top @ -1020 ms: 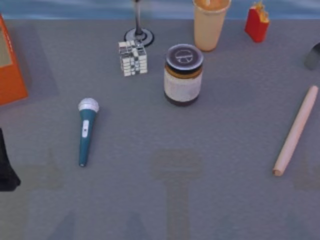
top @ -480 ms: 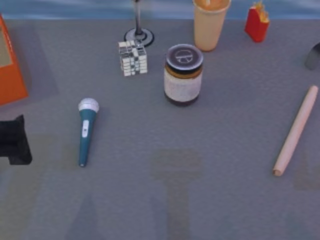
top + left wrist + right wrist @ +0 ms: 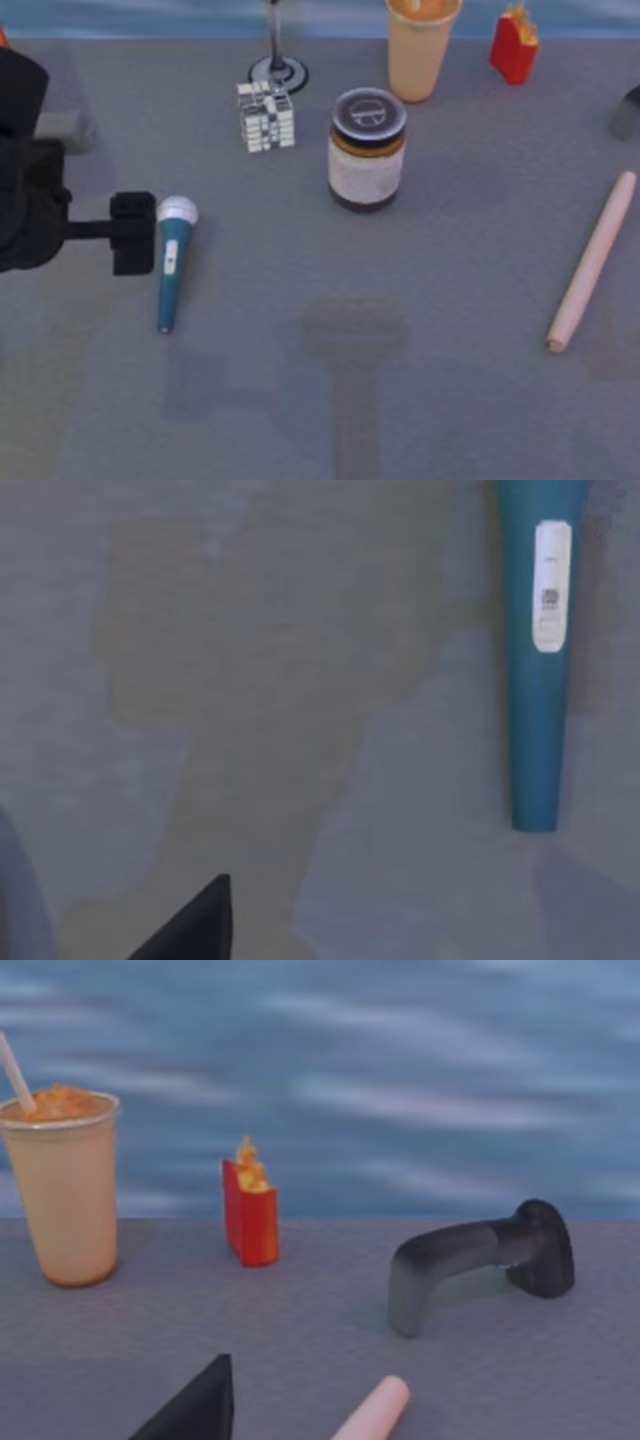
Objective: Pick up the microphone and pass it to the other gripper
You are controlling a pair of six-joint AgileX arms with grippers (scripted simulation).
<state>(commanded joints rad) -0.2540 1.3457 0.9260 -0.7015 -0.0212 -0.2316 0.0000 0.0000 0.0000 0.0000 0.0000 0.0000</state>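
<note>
- The microphone point(image 3: 172, 262) lies flat on the table point(image 3: 300, 400) left of centre, with bare tabletop below and to its right.
- The left gripper point(image 3: 133, 233) reaches in from the left edge, just beside the mesh head; its grip cannot be told.

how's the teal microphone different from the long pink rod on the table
The microphone has a teal handle, a rounded silver-white mesh head and a white switch strip; the pink rod is plain and pale all over. The microphone is shorter and lies on the table's left beside the left gripper; the rod lies at the right, more slanted. Both lie flat on the table.
</note>
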